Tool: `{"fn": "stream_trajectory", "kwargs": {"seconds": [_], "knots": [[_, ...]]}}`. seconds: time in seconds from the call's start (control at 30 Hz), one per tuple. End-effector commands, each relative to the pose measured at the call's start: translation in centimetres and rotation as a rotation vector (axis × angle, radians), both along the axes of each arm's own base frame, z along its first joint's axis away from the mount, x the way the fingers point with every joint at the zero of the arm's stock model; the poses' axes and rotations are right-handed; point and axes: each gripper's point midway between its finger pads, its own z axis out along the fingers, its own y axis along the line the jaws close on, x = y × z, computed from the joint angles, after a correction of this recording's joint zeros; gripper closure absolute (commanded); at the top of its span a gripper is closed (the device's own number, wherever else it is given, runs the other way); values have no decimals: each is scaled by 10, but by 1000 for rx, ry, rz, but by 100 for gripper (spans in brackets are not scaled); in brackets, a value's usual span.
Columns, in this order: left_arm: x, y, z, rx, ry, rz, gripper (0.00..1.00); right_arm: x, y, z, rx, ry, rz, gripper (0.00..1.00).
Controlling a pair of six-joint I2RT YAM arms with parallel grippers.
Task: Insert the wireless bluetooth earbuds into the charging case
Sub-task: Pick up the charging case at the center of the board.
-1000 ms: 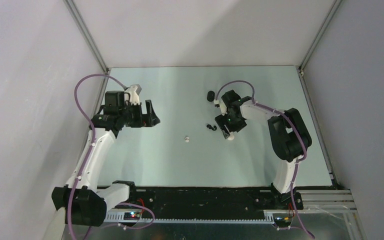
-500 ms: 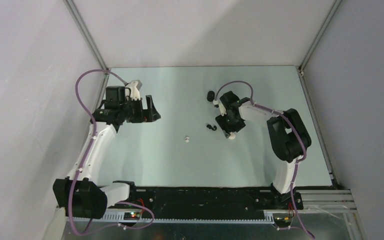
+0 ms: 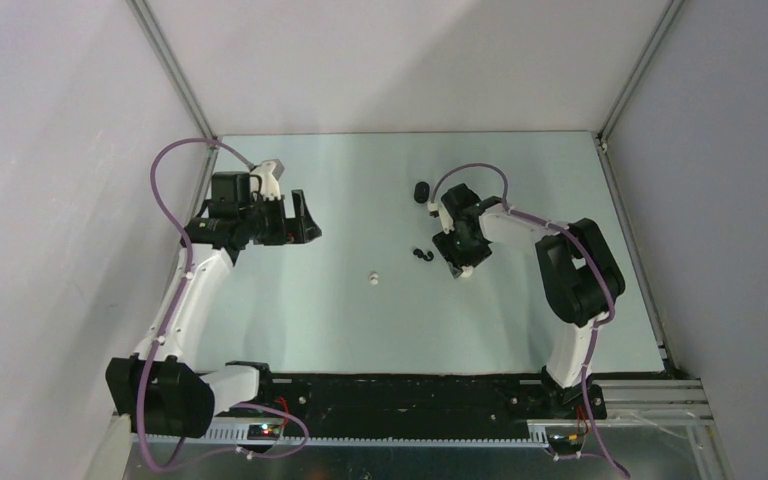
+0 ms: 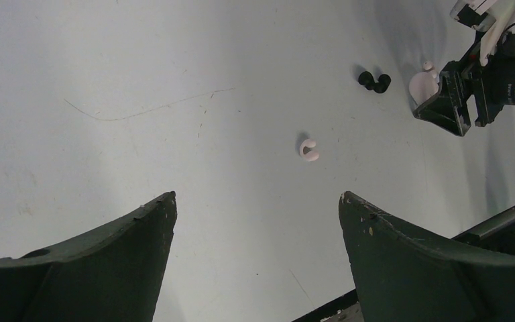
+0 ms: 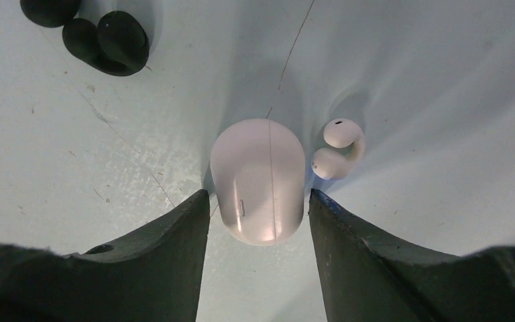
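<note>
A closed white oval charging case (image 5: 258, 180) lies on the table between the open jaws of my right gripper (image 5: 258, 201), with a thin gap on each side. One white earbud (image 5: 337, 149) lies right beside the case. The black earbuds (image 5: 107, 41) lie close together at the upper left. In the top view my right gripper (image 3: 459, 262) is low over the white case (image 3: 466, 271), with the black earbuds (image 3: 421, 256) just to its left. Another white earbud (image 3: 372, 278) lies alone mid-table, also in the left wrist view (image 4: 308, 149). My left gripper (image 3: 304, 227) is open, empty and raised at the left.
A black oval case (image 3: 421, 190) lies behind the right gripper. The left wrist view also shows the black earbuds (image 4: 374, 81), the white case (image 4: 424, 84) and the right gripper's body (image 4: 473, 94). Walls enclose the table on three sides.
My right gripper has narrowed around the white case. The left arm shifted slightly a second ago and has been still since.
</note>
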Motion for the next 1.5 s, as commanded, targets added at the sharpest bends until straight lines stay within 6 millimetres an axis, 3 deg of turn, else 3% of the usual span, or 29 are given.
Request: {"fn": "stream_trajectory", "kwargs": {"seconds": [0.0, 0.17, 0.3, 0.4, 0.57, 0.8, 1.0, 1.2, 1.47], "knots": [[5, -7, 14, -28, -41, -16, 6, -4, 1, 9, 44, -1, 14, 40], [8, -11, 13, -38, -32, -27, 6, -1, -4, 4, 41, -12, 52, 63], [10, -15, 12, -47, -27, -39, 6, -6, -4, 0, 35, 3, 126, 70], [10, -22, 13, -92, -12, -48, 5, -6, -4, 14, 43, -28, 174, 77], [15, -62, 35, -208, -64, -177, 5, 1, 11, 87, 137, -234, 260, 79], [24, -127, 96, -261, -309, -394, 7, -5, 67, 198, 355, -589, 407, 77], [7, -176, 113, -288, -377, -617, 18, -13, 106, 257, 490, -716, 436, 77], [2, -187, 114, -298, -382, -679, 26, -12, 125, 291, 547, -775, 454, 77], [-5, -191, 114, -319, -374, -722, 34, -15, 141, 293, 540, -785, 487, 77]]}}
